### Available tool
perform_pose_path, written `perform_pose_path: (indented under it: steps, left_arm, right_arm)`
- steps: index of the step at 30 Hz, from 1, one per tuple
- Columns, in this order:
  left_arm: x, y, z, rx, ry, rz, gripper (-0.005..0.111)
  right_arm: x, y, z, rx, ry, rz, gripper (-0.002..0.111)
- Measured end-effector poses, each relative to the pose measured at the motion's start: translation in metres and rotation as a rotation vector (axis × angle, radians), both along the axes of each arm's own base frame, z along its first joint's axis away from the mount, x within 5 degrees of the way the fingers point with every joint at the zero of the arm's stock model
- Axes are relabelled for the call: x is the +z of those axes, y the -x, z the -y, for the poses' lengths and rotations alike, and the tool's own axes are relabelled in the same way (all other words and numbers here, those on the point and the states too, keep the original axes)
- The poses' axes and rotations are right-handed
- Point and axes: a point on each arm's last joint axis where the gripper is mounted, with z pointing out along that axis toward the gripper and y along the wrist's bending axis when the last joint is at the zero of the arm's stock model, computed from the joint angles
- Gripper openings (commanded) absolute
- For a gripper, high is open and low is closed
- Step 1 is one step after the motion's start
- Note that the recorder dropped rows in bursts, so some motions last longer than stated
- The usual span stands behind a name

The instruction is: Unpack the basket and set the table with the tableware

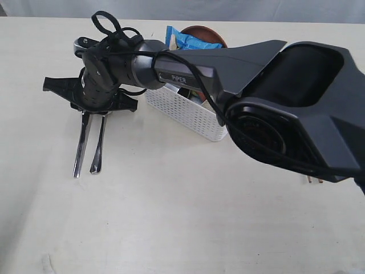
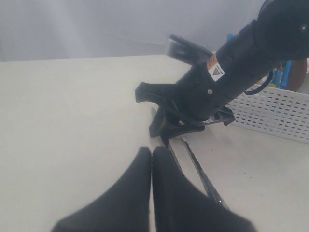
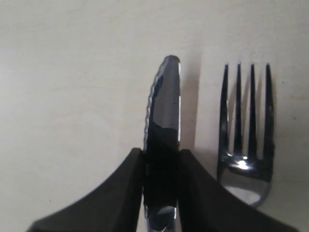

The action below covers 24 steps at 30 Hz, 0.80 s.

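My right gripper (image 1: 94, 110) reaches across to the left side of the table (image 1: 171, 217) and is shut on the steel knife (image 3: 164, 111), whose blade sticks out past the fingertips (image 3: 135, 157). The knife (image 1: 81, 145) lies low along the tabletop. The steel fork (image 3: 246, 125) lies flat and parallel beside it, apart from the gripper (image 3: 161, 152), and appears in the exterior view as the thinner piece (image 1: 98, 147). The white basket (image 1: 188, 111) stands just behind. My left gripper (image 2: 152, 154) is shut and empty, hovering well away from the utensils.
A blue chip bag (image 1: 188, 40) and a brown round plate (image 1: 215, 35) stick up out of the basket (image 2: 275, 113). The right arm's dark body (image 1: 296, 108) covers much of the right side. Two thin wooden tips (image 1: 314, 180) peek out below it.
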Motion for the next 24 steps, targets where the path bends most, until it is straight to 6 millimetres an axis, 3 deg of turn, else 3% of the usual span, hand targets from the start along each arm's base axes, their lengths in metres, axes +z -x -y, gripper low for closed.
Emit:
perform_pose_path:
  steps: [7,14,24]
  left_arm:
    - [0.0,0.0,0.0,0.0,0.0,0.0,0.0]
    - [0.0,0.0,0.0,0.0,0.0,0.0,0.0]
    - [0.0,0.0,0.0,0.0,0.0,0.0,0.0]
  right_arm:
    - [0.0004,-0.0005,-0.0003,0.001,-0.004,0.007,0.001]
    - [0.001,-0.001,-0.001,0.001,-0.013,0.014,0.032]
    - [0.0021,-0.0021,-0.0021,0.003,-0.027,0.03,0.033]
